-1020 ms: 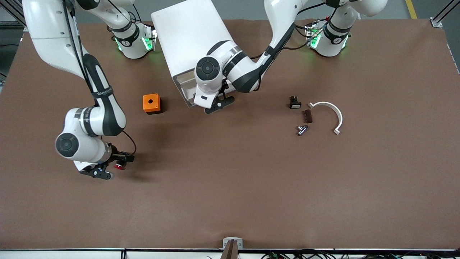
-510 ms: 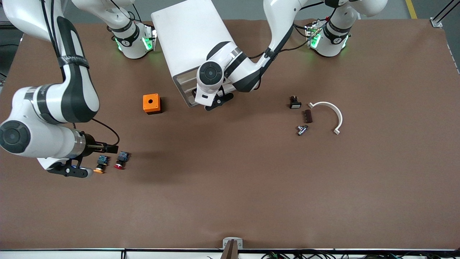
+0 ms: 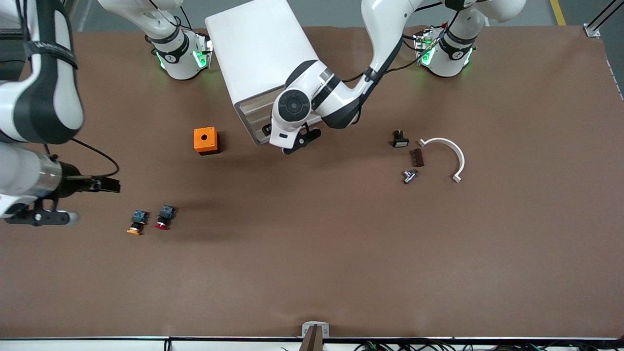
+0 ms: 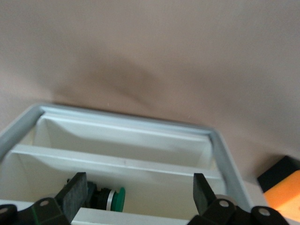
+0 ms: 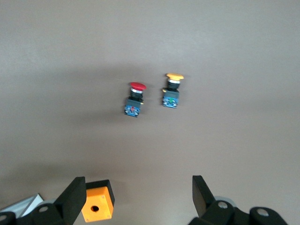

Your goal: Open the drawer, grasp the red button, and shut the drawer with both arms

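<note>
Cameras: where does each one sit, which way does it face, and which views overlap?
Front view: high, across the table, facing both bases; shows both arms, the open drawer, the orange box and the red button.
Left wrist view: on the left arm, looking into the drawer; open left hand in frame.
Right wrist view: on the right arm, looking down at the red button; open right hand in frame.
Shared: both wrist views show the orange box.

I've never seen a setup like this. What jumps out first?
Two small buttons lie side by side on the brown table, the button red-capped, the orange-capped button beside it. The left gripper hangs open at the white drawer unit; the open right gripper hovers near the table's edge.
</note>
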